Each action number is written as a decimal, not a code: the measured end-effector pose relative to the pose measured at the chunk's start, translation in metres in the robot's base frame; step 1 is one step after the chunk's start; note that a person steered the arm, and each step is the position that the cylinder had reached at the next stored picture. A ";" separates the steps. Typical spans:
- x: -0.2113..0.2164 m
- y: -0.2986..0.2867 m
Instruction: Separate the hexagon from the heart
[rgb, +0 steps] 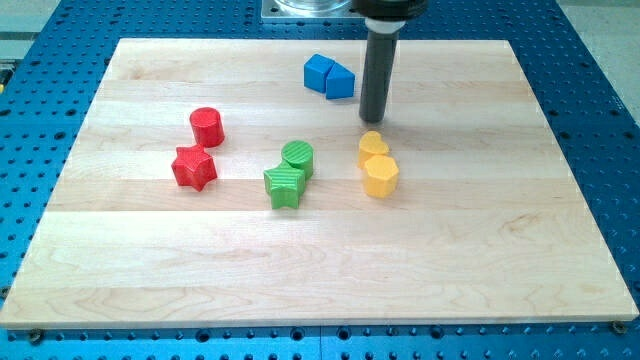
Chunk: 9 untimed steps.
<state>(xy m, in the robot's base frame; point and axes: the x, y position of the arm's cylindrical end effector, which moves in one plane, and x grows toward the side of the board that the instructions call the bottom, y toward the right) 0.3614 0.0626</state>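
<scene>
A yellow hexagon (380, 176) lies right of the board's middle. A yellow heart (373, 144) touches it on its upper side. My tip (372, 122) stands just above the yellow heart, very close to its top edge; I cannot tell if it touches. The rod rises straight up from there to the view's top.
Two blue blocks (329, 76) sit together left of the rod near the top. A green cylinder (298, 156) and a green star (284, 186) touch at the middle. A red cylinder (207, 126) and a red star (194, 167) lie at the left. The wooden board (500, 250) ends in a blue perforated table.
</scene>
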 end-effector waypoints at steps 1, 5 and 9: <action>0.007 -0.006; 0.105 -0.014; 0.126 0.099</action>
<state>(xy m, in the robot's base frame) 0.4878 0.1621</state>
